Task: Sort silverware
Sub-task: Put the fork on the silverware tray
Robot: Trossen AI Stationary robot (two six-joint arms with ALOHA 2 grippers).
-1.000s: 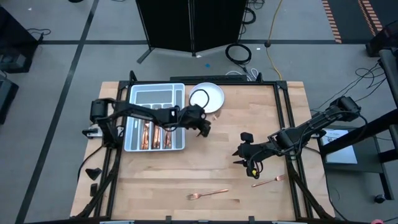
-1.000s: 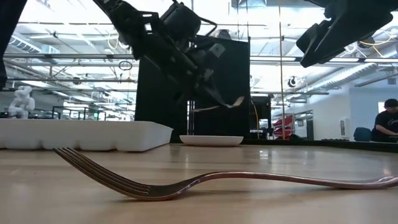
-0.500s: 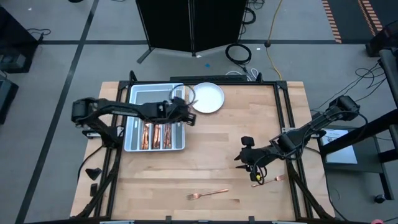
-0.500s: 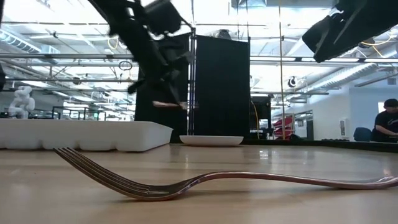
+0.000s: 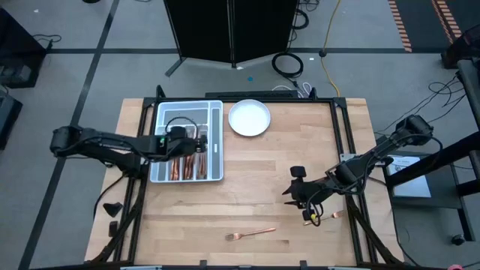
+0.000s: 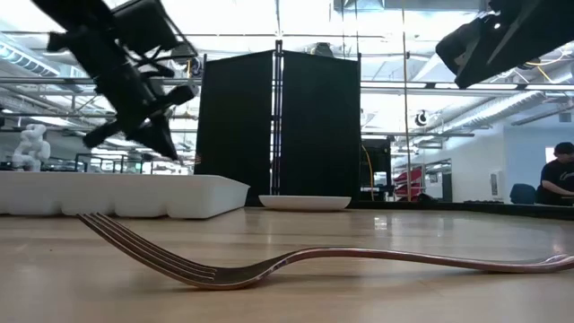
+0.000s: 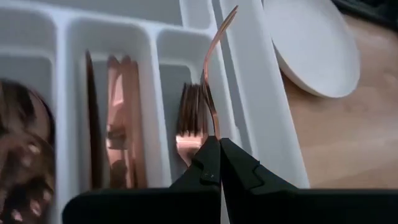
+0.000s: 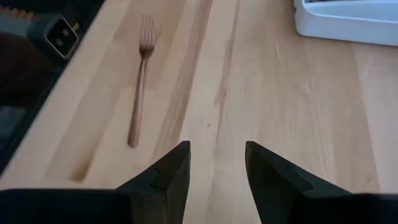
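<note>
Two grippers were in view. The left gripper (image 7: 219, 152) hung over the grey tray (image 5: 216, 142), its fingers (image 7: 202, 168) pinched tight on a copper fork (image 7: 214, 68) by the handle, the tines running away from the fingertips toward the tray's far end. Directly beneath the held fork lay another fork (image 7: 188, 121) in a tray compartment; the compartments beside it, on the side away from the white plate (image 7: 317, 46), held more copper silverware (image 7: 118, 124). The plate sat on the wooden table (image 5: 285, 187) just beyond the tray's outer wall.

The right gripper (image 8: 215, 163) hovered above bare table with its fingers spread and nothing between them. One fork (image 8: 139, 81) lay flat ahead of it and to one side, untouched. A further fork (image 5: 250, 234) lay near the table's right side, partly under the right gripper's wrist.
</note>
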